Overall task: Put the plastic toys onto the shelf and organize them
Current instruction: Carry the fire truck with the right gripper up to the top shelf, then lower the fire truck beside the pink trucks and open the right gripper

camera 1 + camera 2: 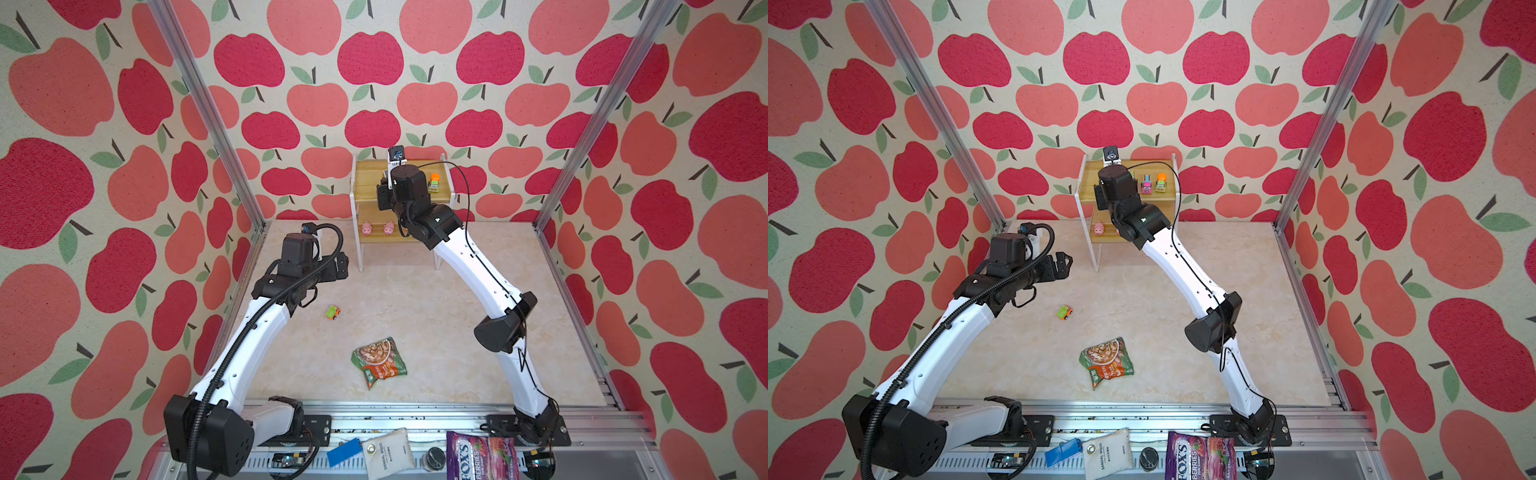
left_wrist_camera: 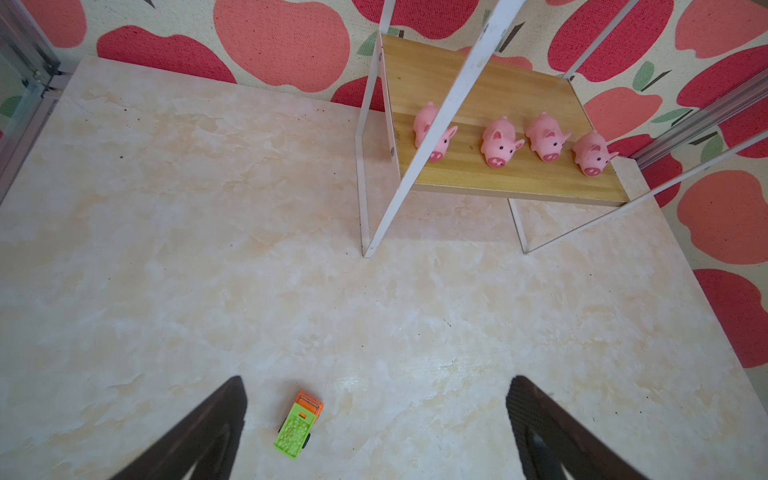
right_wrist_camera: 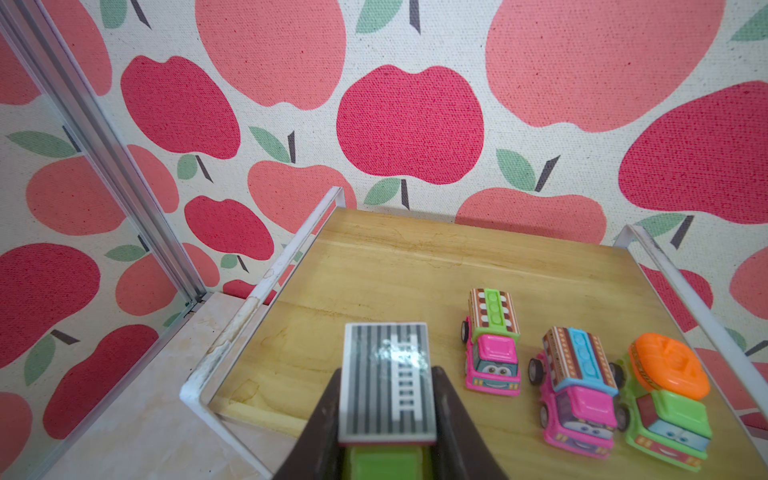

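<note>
The right gripper (image 3: 388, 376) is clamped on a striped truck (image 3: 386, 374), its two fingers (image 3: 326, 407) pressed against the toy's sides above the top board of the shelf (image 3: 374, 266), near the board's left end as both top views show it; whether the wheels touch the wood cannot be told. This truck's long axis runs front to back across the board, in line with the fingers, with the green cab toward the wrist and the grey ladder roof toward the wall. Just beside it stand three trucks in a row, a pink one with a green top (image 3: 492, 345), a pink one with a blue top (image 3: 575, 386) and a green one with an orange drum (image 3: 665, 399), all parallel with cabs toward the board's front edge. Four pigs (image 2: 500, 143) line the lower board, snouts forward. The left gripper (image 2: 376, 386) hangs with fingers wide apart above the table (image 1: 415, 291), holding nothing; a green truck (image 2: 298, 424) lies on the table between the finger lines, touching neither, orange cab away from the wrist
</note>
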`<action>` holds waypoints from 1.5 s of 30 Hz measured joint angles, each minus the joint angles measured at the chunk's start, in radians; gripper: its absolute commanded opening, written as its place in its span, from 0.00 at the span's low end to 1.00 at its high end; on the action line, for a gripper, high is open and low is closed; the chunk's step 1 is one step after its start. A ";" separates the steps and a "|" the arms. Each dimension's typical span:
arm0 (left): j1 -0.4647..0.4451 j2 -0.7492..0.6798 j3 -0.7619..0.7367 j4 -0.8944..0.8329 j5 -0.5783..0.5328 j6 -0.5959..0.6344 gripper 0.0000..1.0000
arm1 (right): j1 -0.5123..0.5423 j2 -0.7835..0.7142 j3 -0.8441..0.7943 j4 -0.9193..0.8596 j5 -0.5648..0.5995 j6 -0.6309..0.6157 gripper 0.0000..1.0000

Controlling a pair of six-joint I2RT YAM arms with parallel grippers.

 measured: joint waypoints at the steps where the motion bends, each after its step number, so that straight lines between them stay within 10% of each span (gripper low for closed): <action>1: 0.000 0.002 0.000 0.001 0.003 0.000 1.00 | 0.000 0.004 0.000 0.008 0.002 0.003 0.27; 33: 0.006 0.009 -0.010 0.013 0.037 -0.001 0.99 | -0.022 0.124 -0.003 0.156 0.079 0.050 0.30; 45: 0.011 0.009 -0.011 0.013 0.044 -0.001 1.00 | -0.026 0.148 0.010 0.180 0.076 0.067 0.54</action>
